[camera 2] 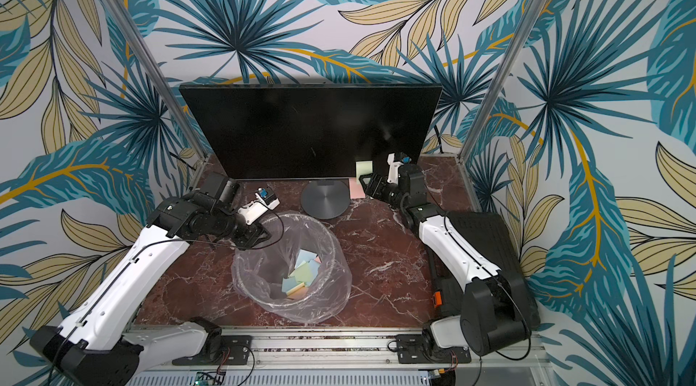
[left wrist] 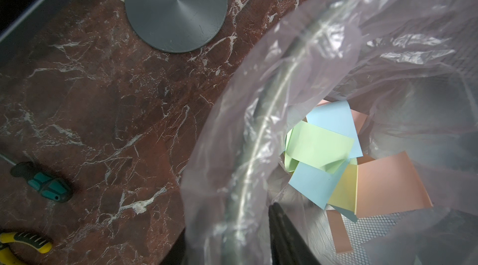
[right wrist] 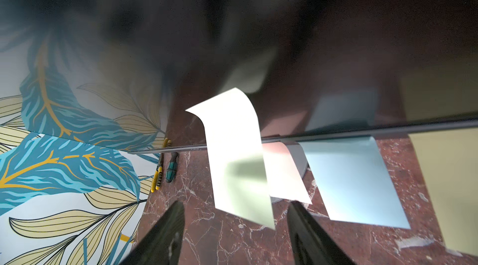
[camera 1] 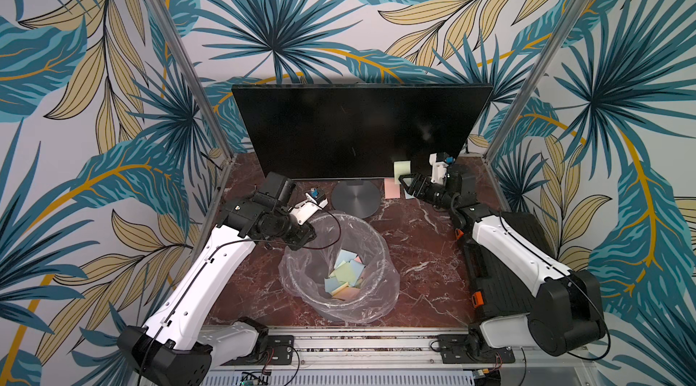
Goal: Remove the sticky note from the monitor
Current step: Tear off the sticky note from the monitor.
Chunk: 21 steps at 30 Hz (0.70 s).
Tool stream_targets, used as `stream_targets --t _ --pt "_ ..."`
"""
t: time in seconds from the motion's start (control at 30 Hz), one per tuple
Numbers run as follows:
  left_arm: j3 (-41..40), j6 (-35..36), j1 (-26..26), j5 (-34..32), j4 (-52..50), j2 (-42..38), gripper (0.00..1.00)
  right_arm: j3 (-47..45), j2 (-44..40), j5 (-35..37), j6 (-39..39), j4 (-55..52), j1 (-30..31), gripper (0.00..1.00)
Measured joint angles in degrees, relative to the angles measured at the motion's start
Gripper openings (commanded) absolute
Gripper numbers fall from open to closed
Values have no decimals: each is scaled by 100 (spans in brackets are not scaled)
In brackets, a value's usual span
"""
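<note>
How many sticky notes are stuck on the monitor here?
4: pale green, pink, blue and yellow sticky notes at the monitor's lower edge, on the right arm's side, curling away. The pink note and blue note hang above the table. The right arm hides one screen corner.

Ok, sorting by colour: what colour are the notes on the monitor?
Pale green, pink, blue and yellow; the sticky notes show best in the right wrist view.

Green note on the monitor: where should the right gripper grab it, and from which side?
Take the green note by its free lower end, from the front and low. Its top is stuck near the monitor's bottom edge; the rest bows off the glass and hangs past the bezel, so it can likely be pinched there. The open right gripper faces that end.
</note>
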Motion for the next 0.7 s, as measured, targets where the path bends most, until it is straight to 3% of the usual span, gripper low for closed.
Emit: stream_targets --t 0.33,0.7 --pt "0 0 0 0 0 52 42 81 68 -17 -188 109 -4 29" --pt "0 -2 0 0 0 52 42 81 68 -13 -254 107 -4 0"
